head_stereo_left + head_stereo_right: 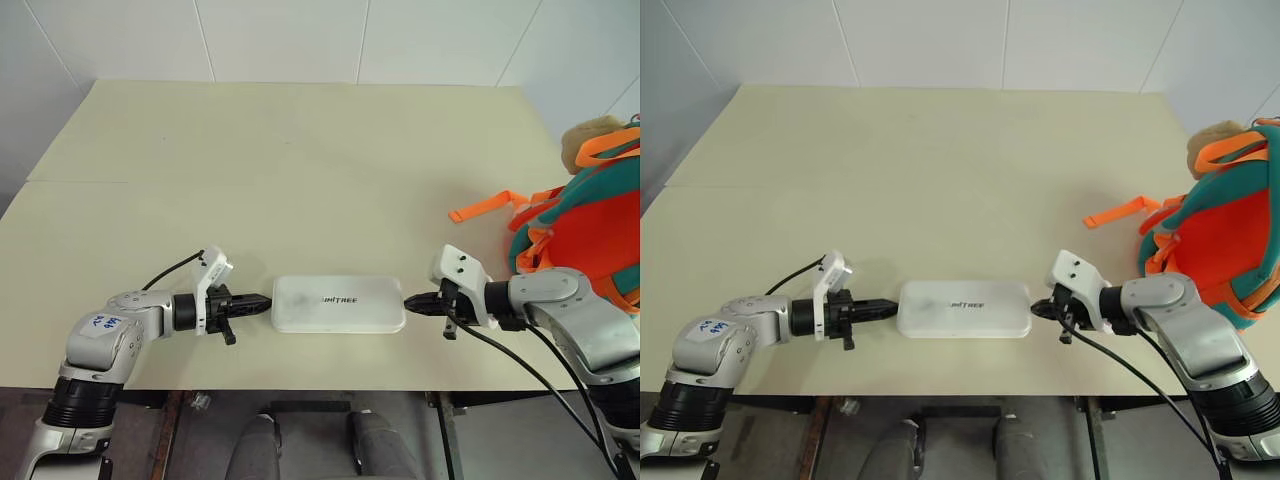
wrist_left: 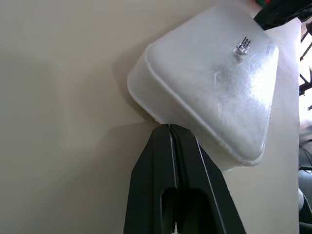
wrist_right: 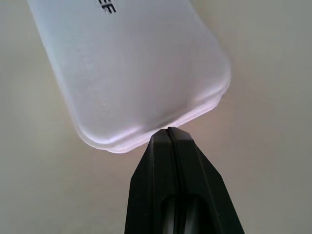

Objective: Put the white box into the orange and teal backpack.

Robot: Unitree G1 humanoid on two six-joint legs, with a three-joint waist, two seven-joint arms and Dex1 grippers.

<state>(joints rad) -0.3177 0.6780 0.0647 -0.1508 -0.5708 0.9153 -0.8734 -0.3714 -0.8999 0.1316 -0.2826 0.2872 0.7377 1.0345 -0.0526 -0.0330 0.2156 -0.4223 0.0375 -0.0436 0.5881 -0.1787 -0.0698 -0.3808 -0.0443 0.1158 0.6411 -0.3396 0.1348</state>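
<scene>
Left eye view has the white box (image 1: 339, 303) lying flat on the worktop (image 1: 300, 160), near the front edge, lettering up. So the main job hasn't really happened yet: the box is nowhere near inside the orange and teal backpack (image 1: 590, 225), which sits well apart at the worktop's right side with a loose orange strap (image 1: 480, 209) trailing toward the middle.

What is set up, though, is a two-sided pinch. The left gripper (image 1: 258, 301) has its fingers pressed together and its tip is right at the box's left short end, and the right gripper (image 1: 416, 301) is closed the same way, tip at the right short end. Both wrist views show the shut fingertips meeting the box's rim, touching or as good as. Neither one is clamped around anything; my read is they're squeezing the box between them.

Still left, I'd say: lift it, carry it over to the right, and get it into the bag. Can't tell from here whether the backpack's opening is actually unzipped.
</scene>
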